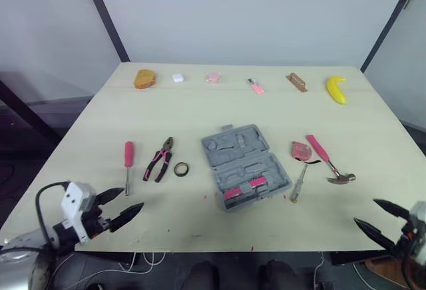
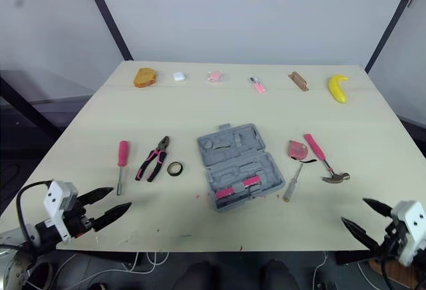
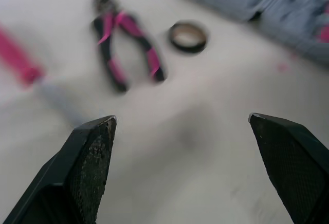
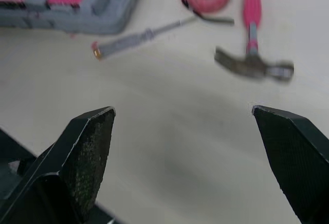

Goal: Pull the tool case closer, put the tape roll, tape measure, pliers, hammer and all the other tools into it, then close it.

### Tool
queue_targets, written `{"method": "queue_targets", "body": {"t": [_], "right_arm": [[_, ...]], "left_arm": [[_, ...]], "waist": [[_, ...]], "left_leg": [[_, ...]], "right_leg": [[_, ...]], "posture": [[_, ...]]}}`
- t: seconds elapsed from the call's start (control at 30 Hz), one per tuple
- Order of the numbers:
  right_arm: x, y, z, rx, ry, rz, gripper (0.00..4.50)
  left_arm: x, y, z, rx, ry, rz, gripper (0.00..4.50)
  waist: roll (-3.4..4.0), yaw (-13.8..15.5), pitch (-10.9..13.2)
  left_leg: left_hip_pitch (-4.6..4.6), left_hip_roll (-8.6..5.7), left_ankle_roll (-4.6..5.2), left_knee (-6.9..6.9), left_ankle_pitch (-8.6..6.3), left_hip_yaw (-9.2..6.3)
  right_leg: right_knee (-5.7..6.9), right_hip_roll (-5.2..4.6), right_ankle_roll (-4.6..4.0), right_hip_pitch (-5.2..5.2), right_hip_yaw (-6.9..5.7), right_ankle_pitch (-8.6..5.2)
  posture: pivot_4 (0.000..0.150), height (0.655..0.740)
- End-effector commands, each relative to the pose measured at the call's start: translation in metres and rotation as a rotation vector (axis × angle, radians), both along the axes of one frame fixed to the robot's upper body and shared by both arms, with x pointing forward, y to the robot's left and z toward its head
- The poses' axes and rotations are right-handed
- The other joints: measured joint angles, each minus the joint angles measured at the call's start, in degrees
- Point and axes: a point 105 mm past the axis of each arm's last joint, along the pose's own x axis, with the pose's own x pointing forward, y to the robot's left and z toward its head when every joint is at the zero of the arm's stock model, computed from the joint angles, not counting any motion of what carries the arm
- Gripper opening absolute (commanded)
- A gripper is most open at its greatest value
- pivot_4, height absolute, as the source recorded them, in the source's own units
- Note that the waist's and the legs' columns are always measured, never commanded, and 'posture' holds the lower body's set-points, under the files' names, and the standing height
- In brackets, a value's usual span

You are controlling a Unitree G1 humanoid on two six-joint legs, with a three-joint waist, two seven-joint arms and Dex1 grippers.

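A grey tool case (image 1: 245, 165) with pink latches lies shut in the middle of the table. To its left lie a small tape roll (image 1: 181, 168), pink-handled pliers (image 1: 160, 159) and a pink-handled screwdriver (image 1: 128, 165). To its right lie a pink tape measure (image 1: 301, 150), a grey screwdriver (image 1: 297, 185) and a pink-handled hammer (image 1: 329, 160). My left gripper (image 1: 122, 207) hovers open at the table's front left edge, short of the pliers (image 3: 126, 49) and tape roll (image 3: 188, 36). My right gripper (image 1: 381, 219) hangs open off the front right corner, short of the hammer (image 4: 252, 39).
Along the table's far edge lie an orange bread-like piece (image 1: 144, 78), a white block (image 1: 178, 77), a pink lump (image 1: 213, 77), a small pink item (image 1: 256, 86), a brown block (image 1: 297, 82) and a yellow banana (image 1: 337, 90). Bare tabletop (image 1: 193, 217) runs in front of the case.
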Motion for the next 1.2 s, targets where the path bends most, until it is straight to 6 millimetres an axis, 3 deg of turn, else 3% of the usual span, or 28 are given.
{"method": "queue_targets", "body": {"t": [0.03, 0.37, 0.47, 0.57, 0.63, 0.7, 0.73, 0.77, 0.9, 1.2], "right_arm": [[0.02, 0.014, 0.015, -0.018, -0.005, 0.07, 4.5], [0.095, 0.066, 0.033, -0.062, -0.023, 0.216, 4.5], [0.114, 0.087, 0.034, -0.072, -0.032, 0.261, 4.5], [0.129, 0.107, 0.034, -0.103, -0.028, 0.319, 3.58], [0.138, 0.121, 0.036, -0.132, -0.024, 0.378, 2.64], [0.149, 0.129, 0.037, -0.173, -0.027, 0.41, 1.99], [0.154, 0.132, 0.038, -0.186, -0.028, 0.414, 1.86], [0.16, 0.134, 0.038, -0.208, -0.027, 0.414, 1.18], [0.177, 0.139, 0.031, -0.299, -0.007, 0.413, 0.01], [0.202, 0.149, 0.016, -0.438, -0.021, 0.428, 0.01]], "left_arm": [[0.009, -0.021, 0.012, -0.003, -0.022, -0.08, 4.4], [0.045, -0.059, 0.014, 0.059, -0.037, -0.24, 4.4], [0.054, -0.066, 0.012, 0.064, -0.033, -0.276, 3.68], [0.065, -0.067, 0.011, 0.076, -0.034, -0.298, 2.22], [0.074, -0.072, 0.011, 0.077, -0.034, -0.317, 1.28], [0.081, -0.075, 0.007, 0.078, -0.019, -0.326, 0.63], [0.083, -0.077, 0.004, 0.072, -0.013, -0.33, 0.62], [0.085, -0.079, 0.001, 0.07, -0.005, -0.341, 0.02], [0.095, -0.088, -0.007, 0.069, 0.011, -0.363, 0.0], [0.112, -0.097, -0.014, 0.074, 0.02, -0.384, 0.0]], "waist": [[0.0, -0.02, 0.0], [0.03, -0.02, 0.05], [0.03, -0.13, 0.05], [0.04, -0.09, 0.06], [0.05, -0.08, 0.07], [0.08, 0.03, 0.1], [0.08, -0.03, 0.1], [0.08, -0.05, 0.1], [0.08, -0.13, 0.1], [0.09, -0.34, 0.11]], "left_leg": [[0.0, -0.03, 0.0, 0.0, 0.0, -0.01], [-0.09, -0.08, 0.0, 0.05, 0.01, -0.05], [-0.12, -0.09, 0.0, 0.05, 0.01, -0.06], [-0.17, -0.08, 0.0, 0.05, 0.01, -0.06], [-0.19, -0.08, -0.01, 0.06, 0.01, -0.05], [-0.23, -0.09, -0.01, 0.07, 0.01, -0.06], [-0.29, -0.1, -0.01, 0.11, 0.01, -0.05], [-0.29, -0.1, -0.01, 0.15, 0.01, -0.05], [-0.3, -0.09, -0.01, 0.15, 0.01, -0.04], [-0.32, -0.1, -0.03, 0.15, 0.02, 0.02]], "right_leg": [[0.0, 0.02, 0.0, 0.0, 0.0, 0.0], [0.01, 0.14, 0.0, -0.03, 0.01, 0.02], [0.02, 0.14, 0.0, -0.04, 0.01, 0.02], [0.03, 0.16, -0.01, -0.09, -0.03, 0.02], [0.04, 0.16, -0.01, -0.1, -0.04, 0.03], [0.03, 0.14, -0.01, -0.11, -0.08, 0.03], [0.02, 0.13, 0.0, -0.12, -0.1, 0.03], [0.03, 0.12, 0.0, -0.12, -0.12, 0.03], [0.04, 0.13, -0.01, -0.12, -0.15, 0.03], [0.05, 0.12, -0.01, -0.14, -0.17, 0.03]], "posture": [[0.15, 0.74], [0.15, 0.74], [0.15, 0.74], [0.15, 0.74], [0.15, 0.74], [0.15, 0.74], [0.15, 0.74], [0.15, 0.74], [0.15, 0.74], [0.15, 0.74]]}}
